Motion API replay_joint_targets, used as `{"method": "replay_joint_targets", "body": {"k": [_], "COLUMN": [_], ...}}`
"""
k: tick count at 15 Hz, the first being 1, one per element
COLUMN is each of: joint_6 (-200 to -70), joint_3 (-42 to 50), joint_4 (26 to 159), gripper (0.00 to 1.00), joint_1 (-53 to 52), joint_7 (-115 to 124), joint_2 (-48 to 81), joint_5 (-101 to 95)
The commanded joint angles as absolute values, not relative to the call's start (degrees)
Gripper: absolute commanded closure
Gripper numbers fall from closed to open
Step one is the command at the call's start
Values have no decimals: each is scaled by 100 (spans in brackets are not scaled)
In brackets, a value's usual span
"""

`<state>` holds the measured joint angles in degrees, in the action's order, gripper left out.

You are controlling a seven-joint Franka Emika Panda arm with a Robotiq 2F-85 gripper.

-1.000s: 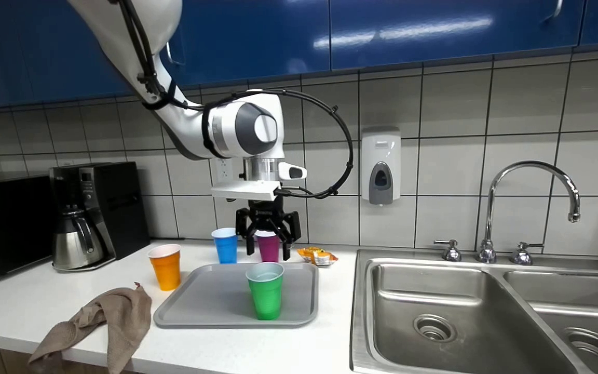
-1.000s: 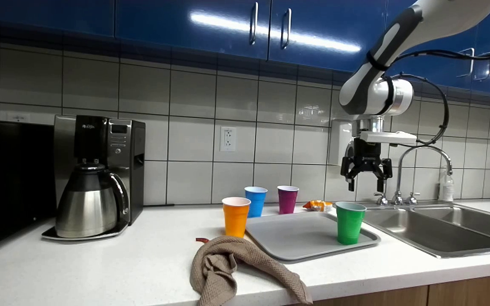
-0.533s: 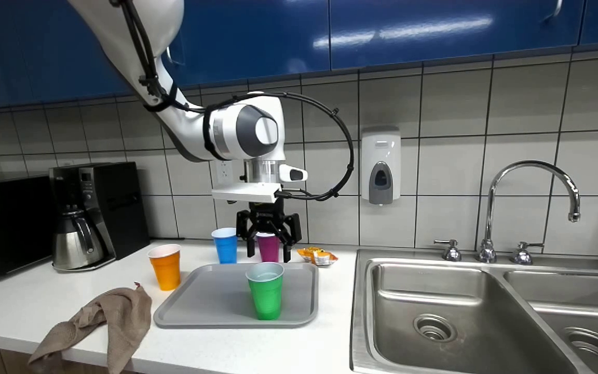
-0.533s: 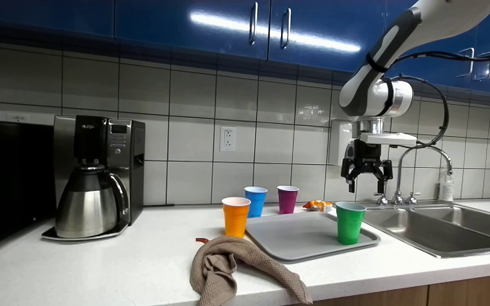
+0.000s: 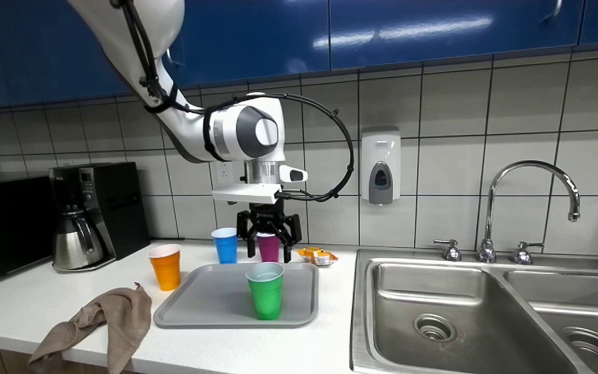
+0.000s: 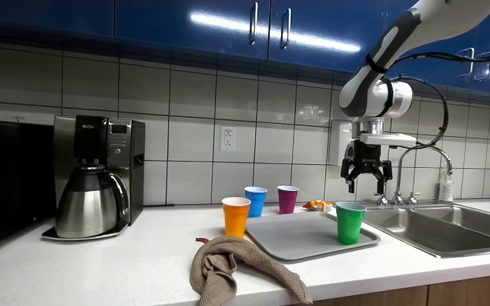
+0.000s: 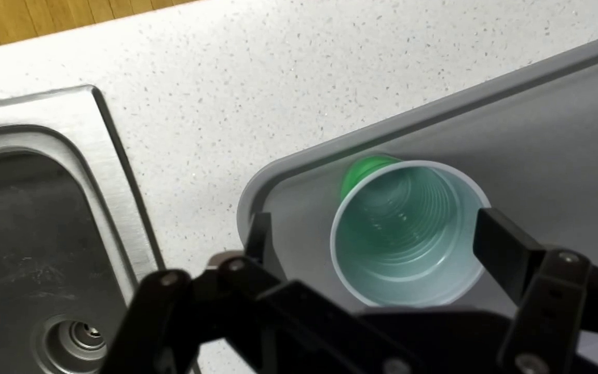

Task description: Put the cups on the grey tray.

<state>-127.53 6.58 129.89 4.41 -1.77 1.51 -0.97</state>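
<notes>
End effector (image 6: 366,187): two fingers spread well apart, hanging in the air over the grey tray (image 6: 287,242).
Green cup (image 6: 349,229): upright on the tray, near the corner closest to the sink (image 5: 413,293) and the front edge of the white tabletop (image 6: 121,263); in the wrist view its mouth shows between the fingers, nearer one than the other.
Orange cup (image 6: 235,219): upright on the tabletop, just beside the tray; whether they touch I can't tell.
Blue cup (image 6: 256,202): upright, just behind the tray's far edge.
Purple cup (image 5: 268,248): also behind that edge, between the blue cup and a shiny snack packet (image 6: 319,206); in an exterior view the end effector blocks part of it.
Brown cloth (image 6: 215,272): rumpled near the orange cup, partly over the tabletop's edge.
Coffee maker (image 6: 119,165): near the tiled wall, its steel pot (image 6: 87,212) in place.
</notes>
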Motion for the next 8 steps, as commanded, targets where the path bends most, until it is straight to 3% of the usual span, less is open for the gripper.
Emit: {"method": "replay_joint_targets", "body": {"k": [1, 8], "joint_6": [-12802, -13228], "joint_3": [594, 392], "joint_4": [12892, 12575], "gripper": [0, 0], "joint_1": [462, 274], "joint_7": [-158, 89], "joint_2": [179, 654], "joint_5": [-6, 218]}}
